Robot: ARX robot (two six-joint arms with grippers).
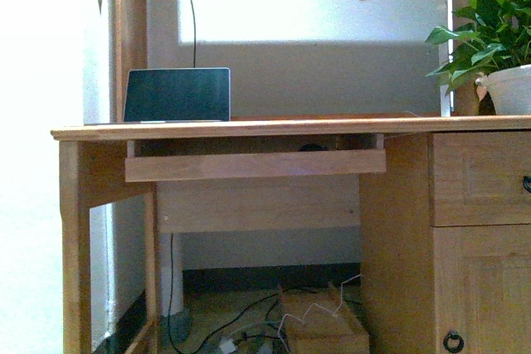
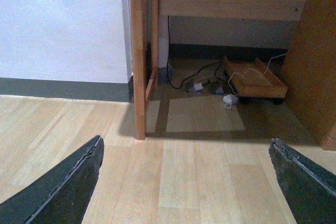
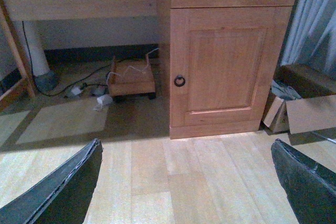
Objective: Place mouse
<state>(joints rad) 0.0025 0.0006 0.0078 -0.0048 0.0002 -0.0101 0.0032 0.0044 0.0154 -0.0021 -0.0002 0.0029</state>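
near: left gripper (image 2: 185, 141) and right gripper (image 3: 185, 144), both spread wide and empty, low over the floor. far: we read the dark hump on the keyboard tray (image 1: 249, 165) as the mouse (image 1: 313, 147), above and ahead of both; its long axis is unreadable.

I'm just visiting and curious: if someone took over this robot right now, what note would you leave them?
Left gripper: open, empty, aimed at the floor by the desk.
Right gripper: open, empty, facing the cupboard door.
Mouse: not clearly seen; a small dark shape behind the pull-out tray may be it.
Done: nothing visibly. Left: find the mouse, grasp it, place it.
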